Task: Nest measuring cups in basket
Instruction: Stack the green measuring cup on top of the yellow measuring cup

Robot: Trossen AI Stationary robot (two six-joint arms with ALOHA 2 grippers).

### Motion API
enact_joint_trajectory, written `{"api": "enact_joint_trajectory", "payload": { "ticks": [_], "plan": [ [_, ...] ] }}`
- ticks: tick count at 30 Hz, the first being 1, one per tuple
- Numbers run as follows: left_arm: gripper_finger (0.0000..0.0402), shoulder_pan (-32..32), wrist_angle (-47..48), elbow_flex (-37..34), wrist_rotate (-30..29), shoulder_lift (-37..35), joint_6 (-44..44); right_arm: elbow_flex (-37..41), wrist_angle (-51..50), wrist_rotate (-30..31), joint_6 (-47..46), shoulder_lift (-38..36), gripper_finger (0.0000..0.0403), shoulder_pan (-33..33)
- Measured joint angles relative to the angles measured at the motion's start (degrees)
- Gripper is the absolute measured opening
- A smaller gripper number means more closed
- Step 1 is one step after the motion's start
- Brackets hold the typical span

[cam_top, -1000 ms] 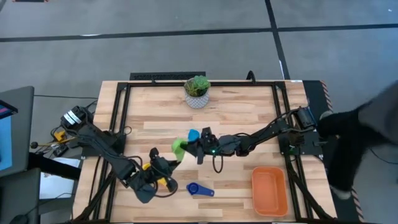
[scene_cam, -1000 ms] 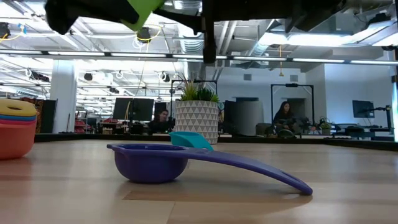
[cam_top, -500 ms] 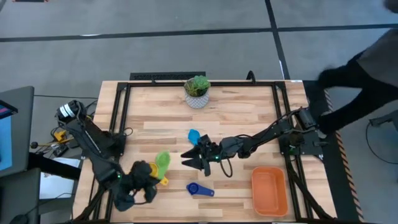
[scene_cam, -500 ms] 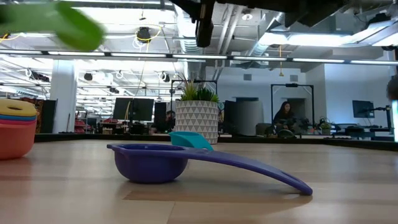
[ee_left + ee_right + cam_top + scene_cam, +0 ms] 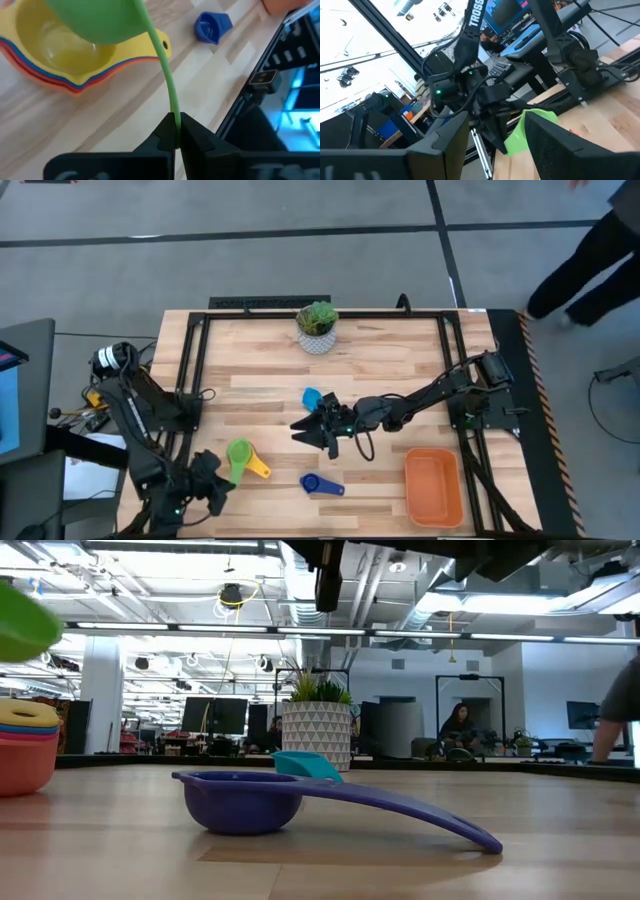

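The left claw (image 5: 176, 134) is clamped on the green cup's (image 5: 100, 20) handle, bowl hanging just above the yellow-topped stack (image 5: 65, 55) (bench's left front). Handle's long axis runs straight back into the claw. The right claw (image 5: 312, 430) stands apart, empty, mid-bench; the basket (image 5: 434, 486) lies far right.

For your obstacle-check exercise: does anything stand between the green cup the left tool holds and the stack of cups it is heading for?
Nothing visible does. The left tool holds the green cup by its handle, directly above the stack of cups.
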State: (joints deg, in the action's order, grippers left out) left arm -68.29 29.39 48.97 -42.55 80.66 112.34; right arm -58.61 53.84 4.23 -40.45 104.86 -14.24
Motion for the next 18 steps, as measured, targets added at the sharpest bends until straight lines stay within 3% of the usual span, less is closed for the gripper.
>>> {"api": "enact_joint_trajectory", "payload": {
  "ticks": [8, 18],
  "plan": [
    [0.0, -0.04, -9.51, -6.18, -1.26, 0.02, 1.09, 0.0, -0.19, 0.02, -0.01, 0.0, 0.0216, 0.02],
    [0.0012, 0.04, -9.64, -6.8, 0.72, 0.05, 2.63, 0.0, -0.19, 0.02, -0.04, 0.0, 0.0217, 0.02]
  ]
}}
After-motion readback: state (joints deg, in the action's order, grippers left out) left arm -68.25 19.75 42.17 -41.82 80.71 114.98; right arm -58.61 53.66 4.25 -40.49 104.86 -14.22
